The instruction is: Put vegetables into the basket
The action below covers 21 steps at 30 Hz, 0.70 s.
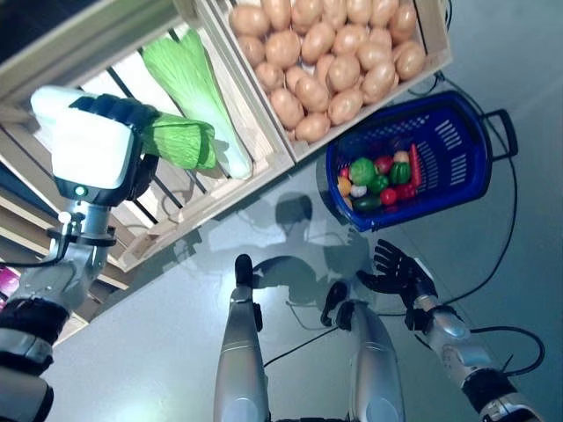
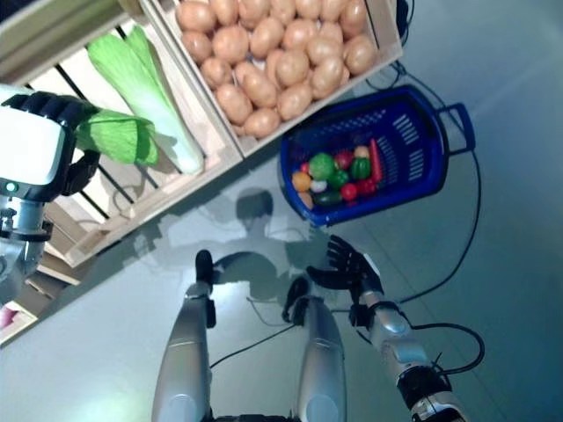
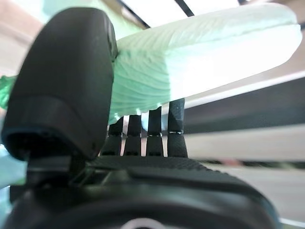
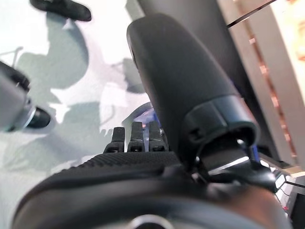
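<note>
A: What's nearest you, lower right of frame?
B: Your right hand [image 1: 398, 271], fingers spread and relaxed, empty, hanging over the grey floor [image 1: 158, 343].
A: And your left hand [image 1: 114, 119]?
B: Upper left of frame, fingers and thumb clamped round a green leafy cabbage [image 1: 180, 141], lifted over the slatted wooden crate [image 1: 255, 167].
A: Where's the basket?
B: The blue basket [image 1: 457, 149] is centre right, on the floor, several small vegetables [image 1: 378, 180] inside. Top of frame, a crate of potatoes [image 1: 334, 53]. Another cabbage [image 1: 198, 83] lies in the slatted crate.

Two leafy cabbages [image 1: 198, 83], one blue basket [image 1: 457, 167], three wooden crates [image 1: 264, 167], many potatoes [image 1: 334, 53]
</note>
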Tool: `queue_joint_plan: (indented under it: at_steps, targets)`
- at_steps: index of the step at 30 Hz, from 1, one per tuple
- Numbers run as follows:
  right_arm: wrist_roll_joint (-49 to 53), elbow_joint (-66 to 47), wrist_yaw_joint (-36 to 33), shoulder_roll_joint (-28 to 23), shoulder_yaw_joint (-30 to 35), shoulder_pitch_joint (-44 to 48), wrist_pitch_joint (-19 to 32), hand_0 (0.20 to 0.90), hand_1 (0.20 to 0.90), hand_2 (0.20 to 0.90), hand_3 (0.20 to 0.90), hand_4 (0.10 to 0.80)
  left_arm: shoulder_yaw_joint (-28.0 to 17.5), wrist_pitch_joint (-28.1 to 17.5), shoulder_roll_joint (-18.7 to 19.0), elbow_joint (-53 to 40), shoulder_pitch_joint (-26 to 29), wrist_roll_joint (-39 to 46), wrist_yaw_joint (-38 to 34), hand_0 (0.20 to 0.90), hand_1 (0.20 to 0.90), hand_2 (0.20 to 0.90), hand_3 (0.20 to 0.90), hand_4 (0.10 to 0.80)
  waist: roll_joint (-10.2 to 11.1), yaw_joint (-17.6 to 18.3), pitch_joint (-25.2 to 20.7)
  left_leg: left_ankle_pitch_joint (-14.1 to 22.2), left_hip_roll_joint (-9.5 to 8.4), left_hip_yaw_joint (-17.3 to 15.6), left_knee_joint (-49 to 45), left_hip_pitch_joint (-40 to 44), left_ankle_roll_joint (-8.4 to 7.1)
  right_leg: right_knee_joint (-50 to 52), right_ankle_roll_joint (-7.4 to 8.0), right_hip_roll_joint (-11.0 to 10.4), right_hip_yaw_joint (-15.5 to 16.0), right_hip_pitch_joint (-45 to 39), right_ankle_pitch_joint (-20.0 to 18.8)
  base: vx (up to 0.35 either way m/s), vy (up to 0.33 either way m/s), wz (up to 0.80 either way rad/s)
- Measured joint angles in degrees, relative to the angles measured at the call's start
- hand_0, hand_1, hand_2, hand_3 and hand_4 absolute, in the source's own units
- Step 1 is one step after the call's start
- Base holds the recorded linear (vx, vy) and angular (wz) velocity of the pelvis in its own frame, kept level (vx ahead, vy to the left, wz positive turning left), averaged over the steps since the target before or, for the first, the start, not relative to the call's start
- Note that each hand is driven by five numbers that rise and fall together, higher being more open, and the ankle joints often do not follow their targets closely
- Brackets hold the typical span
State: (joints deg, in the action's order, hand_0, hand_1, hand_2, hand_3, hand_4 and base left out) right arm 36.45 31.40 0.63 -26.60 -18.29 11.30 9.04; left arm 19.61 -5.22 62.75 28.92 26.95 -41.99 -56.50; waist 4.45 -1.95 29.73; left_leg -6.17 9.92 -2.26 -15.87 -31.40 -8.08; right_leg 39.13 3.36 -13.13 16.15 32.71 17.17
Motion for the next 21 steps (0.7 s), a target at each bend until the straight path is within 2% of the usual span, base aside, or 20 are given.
queue_joint_plan:
  at_steps: [3,5,9,13,14,17,21]
  targets:
    - [-0.03,-0.07,-0.25,1.08,0.11,-1.12,0.35,0.900,0.900,0.900,0.900,0.800,-5.30,-2.04,-2.93,-2.59,-3.24,3.45,-0.21,0.300,0.300,0.300,0.300,0.400,-0.15,-0.78,-0.01,-0.98,-0.12,-0.25,3.31,4.30,0.08,-2.25,0.35,0.21,0.85,-4.10,-0.18,0.093,-0.070,0.07]
    - [-0.04,-0.17,-0.57,2.47,0.80,-2.39,0.39,0.900,0.900,0.900,0.900,0.800,-9.90,-4.57,-6.77,-5.53,-6.76,7.61,-0.08,0.300,0.300,0.300,0.300,0.400,-0.22,-1.17,-0.05,-1.69,-0.26,-0.39,6.10,8.30,0.19,-4.41,0.77,0.31,1.72,-8.02,-0.39,0.098,-0.084,0.08]
    - [-0.25,-1.23,-0.68,3.31,3.87,-5.46,0.72,0.900,0.900,0.900,0.900,0.800,-14.43,-9.86,-15.60,-12.28,-10.74,19.11,4.66,0.300,0.300,0.300,0.300,0.400,-2.02,-2.90,-1.23,-1.94,-0.39,-0.97,8.92,12.36,0.69,-8.29,1.95,0.78,2.30,-12.88,-1.12,0.087,-0.056,0.07]
    - [-2.78,-3.95,-0.77,4.68,7.10,-7.95,0.93,0.900,0.900,0.900,0.900,0.800,-16.95,-13.11,-25.89,-17.74,-16.15,34.28,14.93,0.300,0.300,0.300,0.300,0.400,-4.02,-3.26,-2.70,-2.30,-1.07,-1.06,12.10,16.54,1.33,-12.70,3.24,0.92,3.44,-18.24,-2.17,0.101,-0.037,0.12]
    - [-2.82,-4.38,-0.79,4.76,7.17,-8.29,0.95,0.900,0.900,0.900,0.900,0.800,-16.96,-13.36,-26.90,-18.01,-16.78,36.45,16.57,0.300,0.300,0.300,0.300,0.400,-4.10,-3.33,-3.19,-2.30,-1.10,-1.06,12.42,16.94,1.34,-13.35,3.38,0.95,3.47,-18.84,-2.36,0.116,-0.016,0.04]
    - [-7.22,-7.87,-0.79,5.48,9.07,-10.29,0.99,0.900,0.900,0.900,0.900,0.800,-18.65,-13.51,-33.39,-21.24,-20.11,51.06,27.59,0.300,0.300,0.300,0.300,0.400,-4.53,-3.39,-4.79,-2.15,-1.29,-1.26,13.64,19.71,1.58,-17.44,4.12,1.28,4.28,-23.05,-3.61,0.112,-0.001,0.05]
    - [-10.44,-10.64,-0.80,5.36,10.19,-11.69,0.68,0.900,0.900,0.900,0.900,0.800,-18.62,-13.48,-38.82,-22.38,-22.12,69.58,40.72,0.300,0.300,0.300,0.300,0.400,-4.33,-3.25,-8.17,-1.87,-1.47,-1.37,15.24,22.57,2.05,-23.04,4.97,2.14,4.93,-27.86,-5.64,0.098,0.006,0.03]
